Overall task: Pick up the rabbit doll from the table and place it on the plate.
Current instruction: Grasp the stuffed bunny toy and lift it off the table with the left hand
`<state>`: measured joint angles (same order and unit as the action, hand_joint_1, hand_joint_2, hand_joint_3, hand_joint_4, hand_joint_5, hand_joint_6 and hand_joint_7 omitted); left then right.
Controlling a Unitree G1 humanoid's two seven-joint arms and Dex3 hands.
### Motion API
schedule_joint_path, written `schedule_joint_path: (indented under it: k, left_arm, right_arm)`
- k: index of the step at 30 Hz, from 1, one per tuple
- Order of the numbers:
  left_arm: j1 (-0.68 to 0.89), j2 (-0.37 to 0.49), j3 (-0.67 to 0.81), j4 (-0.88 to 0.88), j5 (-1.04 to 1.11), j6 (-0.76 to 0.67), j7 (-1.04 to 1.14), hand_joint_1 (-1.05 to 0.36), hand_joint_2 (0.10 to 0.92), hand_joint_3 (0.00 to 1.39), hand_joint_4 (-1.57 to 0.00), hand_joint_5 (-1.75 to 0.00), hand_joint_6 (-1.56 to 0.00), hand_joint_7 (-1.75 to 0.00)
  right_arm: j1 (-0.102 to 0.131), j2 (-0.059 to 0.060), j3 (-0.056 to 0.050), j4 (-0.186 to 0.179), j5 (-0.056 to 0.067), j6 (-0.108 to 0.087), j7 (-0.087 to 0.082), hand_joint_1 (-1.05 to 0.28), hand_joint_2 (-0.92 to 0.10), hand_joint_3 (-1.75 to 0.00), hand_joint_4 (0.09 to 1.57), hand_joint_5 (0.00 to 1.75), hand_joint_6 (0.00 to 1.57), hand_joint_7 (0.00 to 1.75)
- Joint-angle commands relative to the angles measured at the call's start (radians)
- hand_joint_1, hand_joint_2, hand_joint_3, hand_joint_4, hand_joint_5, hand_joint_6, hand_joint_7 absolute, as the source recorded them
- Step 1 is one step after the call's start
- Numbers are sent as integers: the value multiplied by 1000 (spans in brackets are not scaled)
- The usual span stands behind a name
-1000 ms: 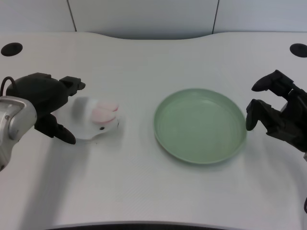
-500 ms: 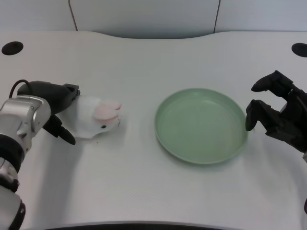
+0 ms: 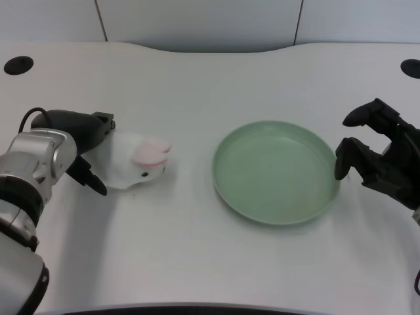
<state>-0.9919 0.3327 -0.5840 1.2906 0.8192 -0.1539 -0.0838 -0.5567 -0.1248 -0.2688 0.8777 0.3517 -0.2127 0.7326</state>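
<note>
The white rabbit doll (image 3: 131, 163) with pink ears lies on the table's left side, head toward the green plate (image 3: 275, 172). My left hand (image 3: 80, 143) is against the doll's rear end. Its upper fingers (image 3: 104, 122) lie over the doll's back and its thumb (image 3: 92, 181) sits under the near side, but the hand does not yet grip the doll. The doll still rests on the table. The plate is about a hand's width to the doll's right and holds nothing.
My right hand (image 3: 379, 157) hangs idle just past the plate's right rim. Two dark round holes (image 3: 18, 65) (image 3: 410, 67) mark the table's far corners. The table's front edge runs along the bottom of the picture.
My left hand has rolled inward and come down to the doll's rear; the doll has been nudged slightly right. The camera has shifted a little.
</note>
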Motion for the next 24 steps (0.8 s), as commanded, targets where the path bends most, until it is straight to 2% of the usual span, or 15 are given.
schedule_joint_path:
  k: [1, 3, 5, 7, 8, 10, 12, 14, 16, 18, 20, 24]
  left_arm:
    - [-28, 11, -10, 13, -6, -9, -27, -838, 734, 2, 1, -469, 1, -581]
    - [-31, 11, -15, 12, -5, -9, -23, -846, 733, 2, 1, -451, 1, -581]
    - [-33, 13, -38, 8, 16, -3, 9, -874, 749, 8, 1, -407, 1, -555]
    - [-37, 15, -61, 3, 35, 4, 32, -902, 771, 12, 1, -352, 1, -501]
    - [-40, 16, -75, -2, 49, 9, 48, -924, 796, 15, 1, -315, 1, -420]
    - [-43, 17, -93, -6, 63, 15, 70, -946, 809, 15, 1, -304, 1, -369]
    - [-50, 21, -114, -16, 81, 8, 84, -956, 830, 15, 1, -248, 1, -294]
    - [-56, 25, -116, -29, 80, -11, 84, -958, 833, 11, 1, -225, 1, -253]
    - [-59, 26, -115, -39, 76, -21, 78, -957, 833, 8, 1, -225, 1, -242]
    - [-61, 19, -112, -43, 69, -28, 61, -949, 838, 4, 1, -278, 1, -321]
    - [-62, 12, -111, -41, 65, -33, 52, -945, 837, 2, 1, -291, 1, -348]
    - [-59, -2, -104, -33, 52, -48, 35, -939, 831, 1, 1, -304, 1, -366]
  right_arm:
    - [-7, -5, -8, 14, 11, -2, 1, -386, -514, -872, 799, 1746, 541, 1653]
    - [-8, -3, -10, 17, 14, -1, 3, -382, -515, -871, 800, 1746, 539, 1650]
    - [-10, -1, -13, 28, 16, -10, 10, -372, -520, -872, 796, 1746, 533, 1646]
    - [-11, 0, -12, 30, 14, -17, 9, -370, -523, -872, 800, 1746, 533, 1646]
    - [-11, 0, -12, 31, 15, -18, 10, -379, -520, -870, 803, 1746, 538, 1647]
    - [-11, 1, -13, 32, 17, -18, 12, -381, -521, -871, 803, 1746, 541, 1647]
    - [-10, 0, -8, 28, 7, -23, 0, -391, -518, -870, 799, 1746, 545, 1644]
    - [-9, 0, -7, 23, 8, -15, -2, -396, -519, -870, 792, 1746, 548, 1642]
    - [-8, 0, -7, 17, 12, -6, -2, -395, -519, -870, 787, 1746, 549, 1641]
    - [-6, -1, -7, 13, 14, -5, 4, -395, -522, -871, 777, 1746, 544, 1636]
    - [-3, -1, -6, 10, 12, -6, 2, -392, -524, -872, 777, 1746, 543, 1635]
    - [-1, 3, -10, 12, 17, -7, 2, -374, -511, -876, 790, 1746, 545, 1636]
